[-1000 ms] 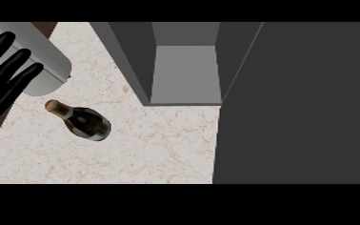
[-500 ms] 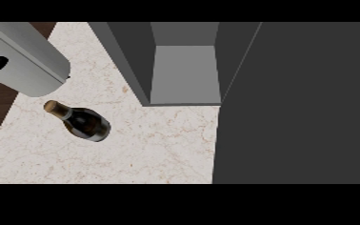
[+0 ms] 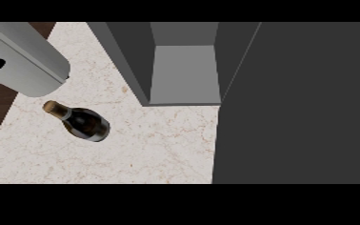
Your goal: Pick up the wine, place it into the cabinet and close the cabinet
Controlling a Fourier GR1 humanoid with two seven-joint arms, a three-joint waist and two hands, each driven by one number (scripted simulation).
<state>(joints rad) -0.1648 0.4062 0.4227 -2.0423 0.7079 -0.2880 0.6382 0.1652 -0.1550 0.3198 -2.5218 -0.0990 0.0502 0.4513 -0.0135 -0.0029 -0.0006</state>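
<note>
Wine bottle (image 3: pixel 83 123) sits on the tabletop (image 3: pixel 155 152) centre-left, just below the grey rounded object (hand's out of frame, can't tell spread or curled), so I'd wrap the wide body, not the neck, before heading for the open cabinet (image 3: pixel 183 71).

Glossy glass wine bottle (image 3: pixel 85 124) on matt, marble-veined counter (image 3: pixel 151 152).

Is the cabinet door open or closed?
Open. You can see inside the cabinet, and its door stands swung out at the right.
</note>
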